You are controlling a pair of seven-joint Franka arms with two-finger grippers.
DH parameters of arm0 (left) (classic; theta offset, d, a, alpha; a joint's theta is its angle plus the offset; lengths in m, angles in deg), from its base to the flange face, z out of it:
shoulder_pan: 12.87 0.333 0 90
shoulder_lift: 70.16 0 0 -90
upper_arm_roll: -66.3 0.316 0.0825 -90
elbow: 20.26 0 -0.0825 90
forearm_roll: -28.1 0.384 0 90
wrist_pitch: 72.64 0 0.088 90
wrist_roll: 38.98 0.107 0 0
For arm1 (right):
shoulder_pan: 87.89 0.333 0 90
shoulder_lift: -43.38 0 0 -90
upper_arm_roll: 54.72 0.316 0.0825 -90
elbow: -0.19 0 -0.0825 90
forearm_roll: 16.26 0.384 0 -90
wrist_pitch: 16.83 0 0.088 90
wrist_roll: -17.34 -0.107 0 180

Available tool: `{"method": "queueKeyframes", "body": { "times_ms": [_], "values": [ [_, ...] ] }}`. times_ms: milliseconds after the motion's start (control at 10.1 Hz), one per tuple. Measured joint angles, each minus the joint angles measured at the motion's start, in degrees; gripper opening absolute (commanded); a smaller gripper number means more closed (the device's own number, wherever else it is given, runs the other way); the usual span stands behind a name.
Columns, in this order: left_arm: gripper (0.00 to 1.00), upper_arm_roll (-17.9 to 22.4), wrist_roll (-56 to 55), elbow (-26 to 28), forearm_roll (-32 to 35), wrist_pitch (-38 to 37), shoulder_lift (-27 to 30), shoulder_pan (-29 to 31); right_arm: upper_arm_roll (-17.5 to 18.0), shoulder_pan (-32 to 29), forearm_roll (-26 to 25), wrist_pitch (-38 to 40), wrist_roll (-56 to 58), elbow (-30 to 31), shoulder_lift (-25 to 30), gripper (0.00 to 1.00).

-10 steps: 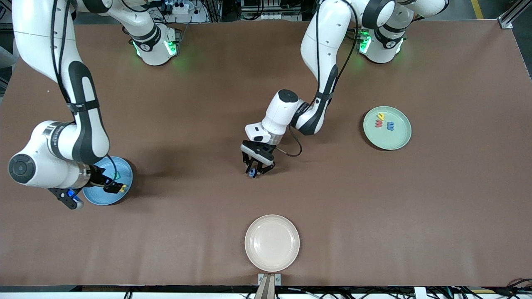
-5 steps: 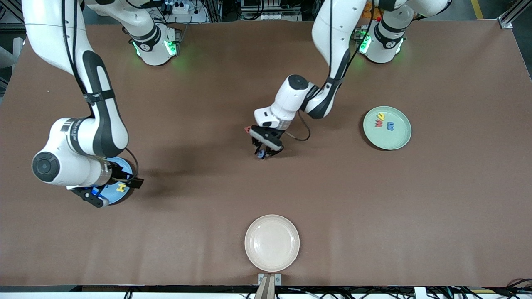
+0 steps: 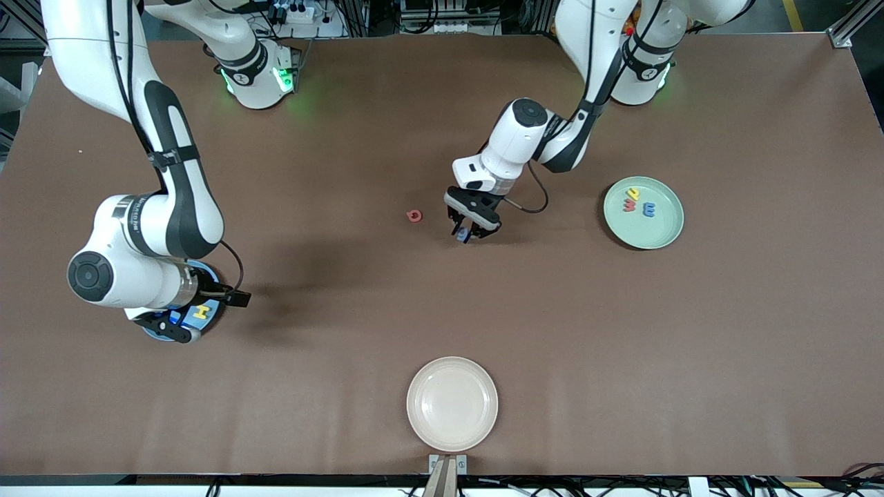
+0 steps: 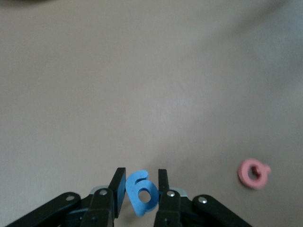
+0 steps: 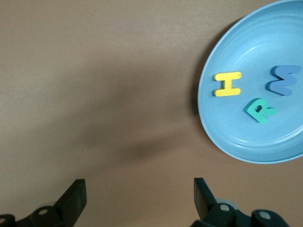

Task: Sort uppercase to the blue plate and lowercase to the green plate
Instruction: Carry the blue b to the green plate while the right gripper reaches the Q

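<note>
Front view shows the left gripper (image 3: 469,233) clamped on the blue g (image 4: 142,191) above the worktop (image 3: 442,310), due for the green plate (image 3: 663,235), while the right gripper (image 5: 137,194), fingers apart, hangs beside the blue plate (image 5: 227,142); the red Q (image 3: 414,215) lies unsorted.

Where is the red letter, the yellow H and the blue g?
red letter (image 3: 414,215), front view, its ring.
yellow H (image 5: 227,84), right wrist view, its crossbar.
blue g (image 4: 142,191), left wrist view, its loop.
</note>
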Motion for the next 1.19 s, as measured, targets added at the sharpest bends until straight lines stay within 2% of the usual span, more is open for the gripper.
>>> {"method": "queueKeyframes", "body": {
  "times_ms": [199,397,596,894,1093,1192],
  "values": [
    [0.29,-3.5,3.8,0.9,0.0,-11.0,3.5,6.7,2.2,0.0,0.0,0.0,1.0,0.5,1.3,1.00],
    [0.29,-4.7,7.7,1.0,0.0,-22.1,6.9,13.0,5.1,0.5,0.0,-0.5,3.9,0.6,2.5,1.00],
    [0.29,-6.2,12.5,1.3,0.0,-30.0,9.1,19.9,5.7,2.6,0.0,-1.9,6.7,0.7,3.1,1.00],
    [0.29,-10.1,24.5,1.5,0.0,-43.8,12.0,35.7,6.1,9.1,-0.1,-6.3,7.6,1.9,3.2,1.00],
    [0.29,-10.2,32.7,1.6,0.0,-51.8,13.7,44.9,6.7,14.2,-2.4,-9.3,8.5,3.0,3.2,1.00],
    [0.29,-10.2,37.5,1.9,0.0,-54.3,14.1,49.9,8.7,15.0,-4.7,-9.7,9.6,3.4,3.2,1.00]
  ]
}}
